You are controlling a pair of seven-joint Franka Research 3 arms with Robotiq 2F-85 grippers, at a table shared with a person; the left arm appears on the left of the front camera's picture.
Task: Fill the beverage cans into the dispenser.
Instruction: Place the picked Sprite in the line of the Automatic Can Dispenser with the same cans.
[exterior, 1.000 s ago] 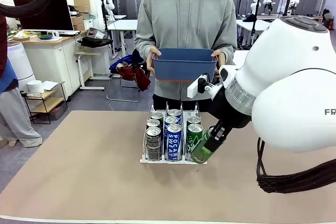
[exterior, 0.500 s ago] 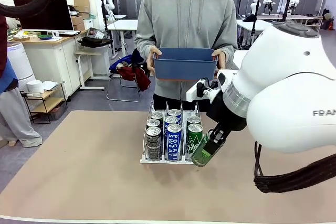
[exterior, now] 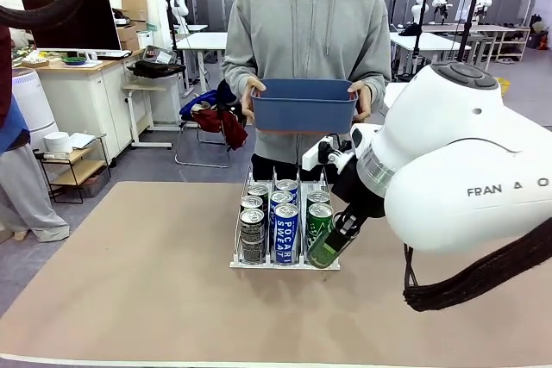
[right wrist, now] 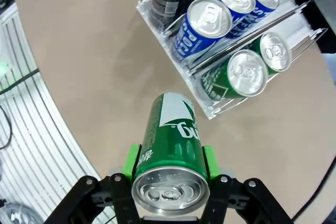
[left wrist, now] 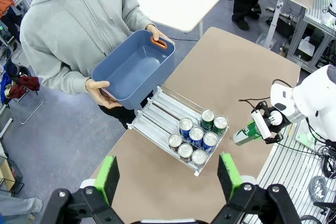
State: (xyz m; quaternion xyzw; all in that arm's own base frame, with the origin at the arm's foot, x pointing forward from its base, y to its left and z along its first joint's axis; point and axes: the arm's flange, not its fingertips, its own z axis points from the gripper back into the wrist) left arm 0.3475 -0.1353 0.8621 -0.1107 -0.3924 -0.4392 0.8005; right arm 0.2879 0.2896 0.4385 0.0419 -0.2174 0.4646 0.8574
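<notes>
The dispenser (exterior: pixel 267 264) stands mid-table with several beverage cans in its three lanes: dark ones (exterior: pixel 252 232) on the left, blue ones (exterior: pixel 285 226) in the middle, green ones (exterior: pixel 320 217) on the right. My right gripper (exterior: pixel 344 230) is shut on a green can (exterior: pixel 324 252), tilted, just off the dispenser's front right corner. In the right wrist view that green can (right wrist: pixel 170 140) sits between the green pads (right wrist: pixel 131 163), with the dispenser (right wrist: pixel 207 109) beyond it. My left gripper (left wrist: pixel 168 177) hangs open high above the table, looking down on the dispenser (left wrist: pixel 157 109) and the held can (left wrist: pixel 244 135).
At the far side of the table a person holds an empty blue bin (exterior: pixel 304 106) in both hands, just above the dispenser's back end. Bare brown table surface lies to the left, right and front of the dispenser.
My right arm has moved left with the green can, bringing it closer to the dispenser's front right corner. The person and the bin have stayed put.
</notes>
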